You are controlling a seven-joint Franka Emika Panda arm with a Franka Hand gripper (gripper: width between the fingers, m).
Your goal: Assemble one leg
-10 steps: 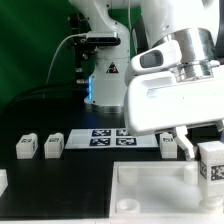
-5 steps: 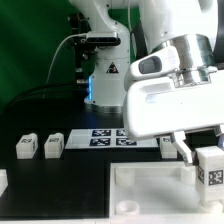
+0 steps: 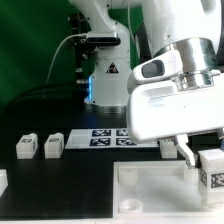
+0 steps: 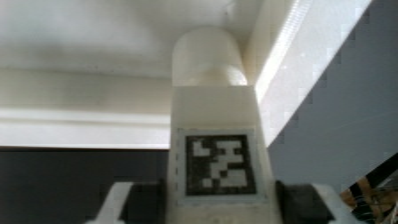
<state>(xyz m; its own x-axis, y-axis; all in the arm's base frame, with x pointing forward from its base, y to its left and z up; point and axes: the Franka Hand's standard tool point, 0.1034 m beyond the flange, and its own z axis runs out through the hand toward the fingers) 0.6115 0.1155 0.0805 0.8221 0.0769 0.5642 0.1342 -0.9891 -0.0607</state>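
Since the earlier frame the arm has dropped a touch, taking the leg with it. The gripper (image 3: 201,153) is clamped tight on the leg (image 3: 212,172), with fingers (image 4: 295,205) pressed against both sides (the wrist view shows it nicely, tag square in the middle). The leg is upright with its tag facing the camera. It sits right at the exterior view's right edge, by the near right corner of the white panel (image 3: 150,185). I can't tell if it's actually touching the panel or hanging just above it. Just behind the gripper, a lone block (image 3: 168,146) sits on the black table (image 3: 60,185), beside the marker board (image 3: 100,137). Well off toward the exterior view's left, two spare legs (image 3: 25,147) stand side by side.
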